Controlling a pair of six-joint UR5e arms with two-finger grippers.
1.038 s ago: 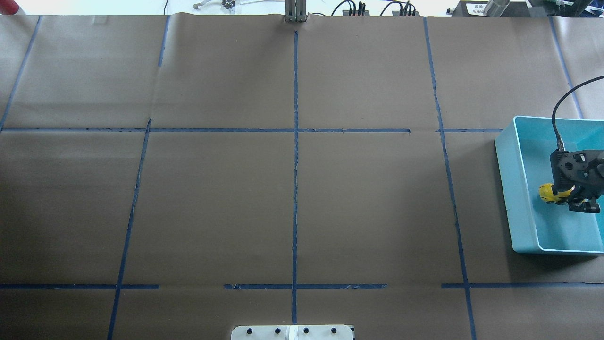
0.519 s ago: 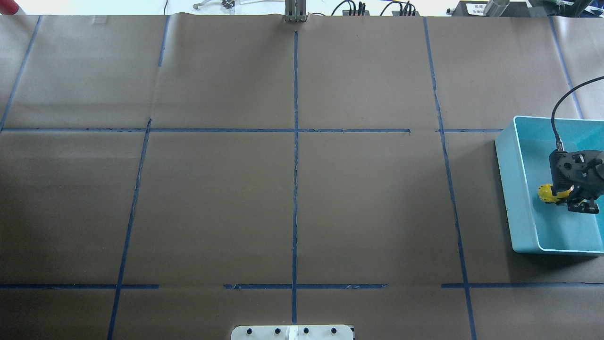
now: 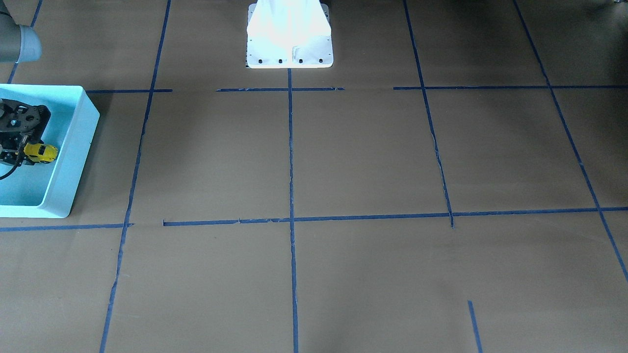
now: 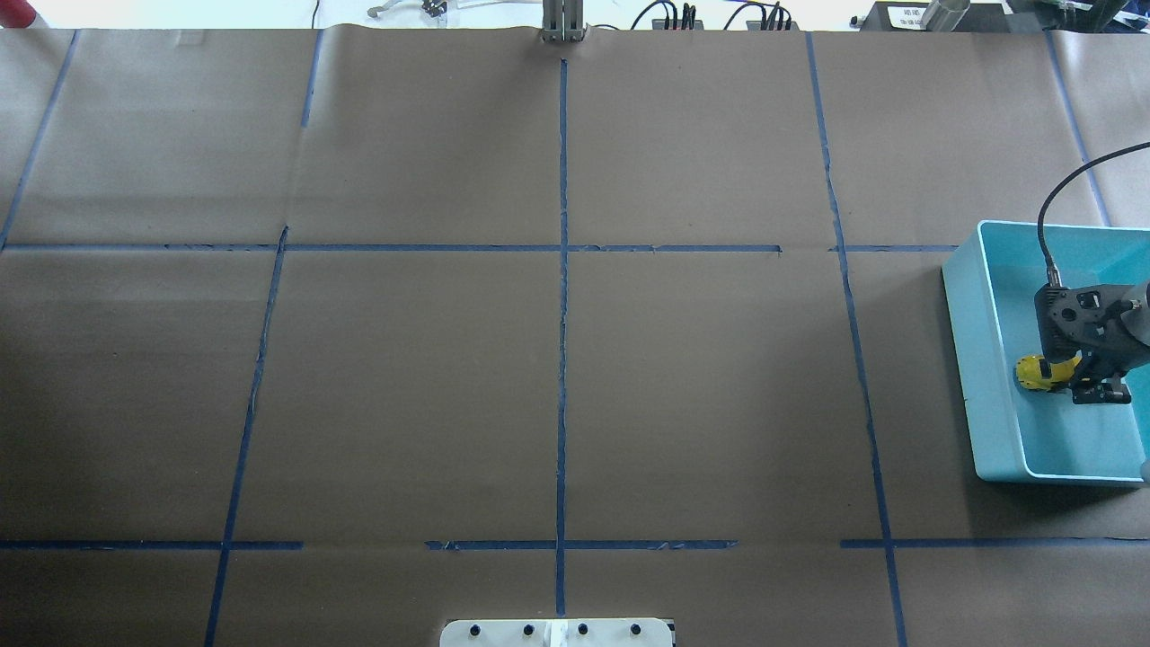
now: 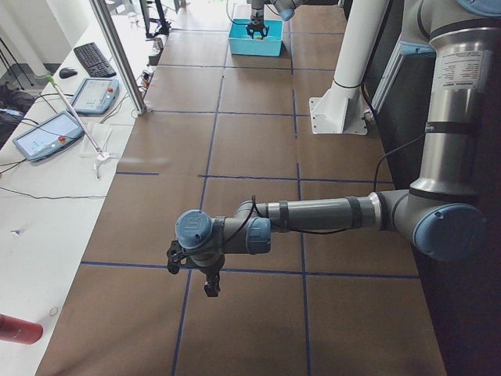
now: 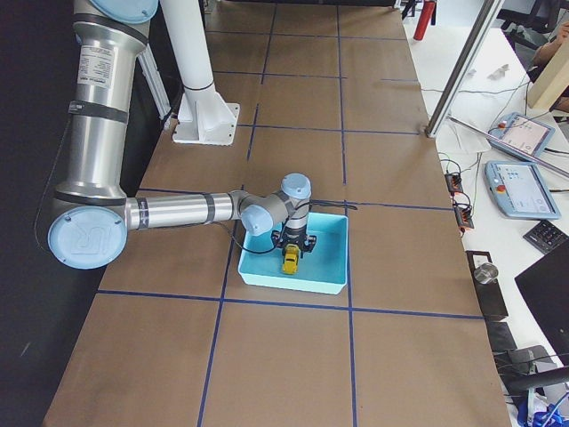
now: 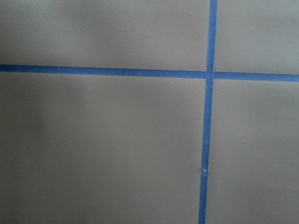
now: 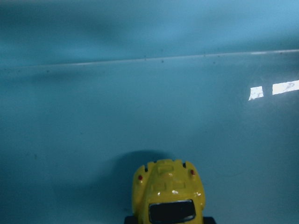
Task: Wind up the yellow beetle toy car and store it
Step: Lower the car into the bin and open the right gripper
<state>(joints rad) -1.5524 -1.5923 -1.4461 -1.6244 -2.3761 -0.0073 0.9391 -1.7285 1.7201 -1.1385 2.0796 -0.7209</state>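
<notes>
With my right gripper letting go of the yellow beetle toy car inside the blue bin at the counter's right end, I'd finish opening, then lift straight up.

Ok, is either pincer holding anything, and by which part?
Right pincer is letting go of the yellow beetle toy car inside the teal bin. Left pincer: empty.
</notes>
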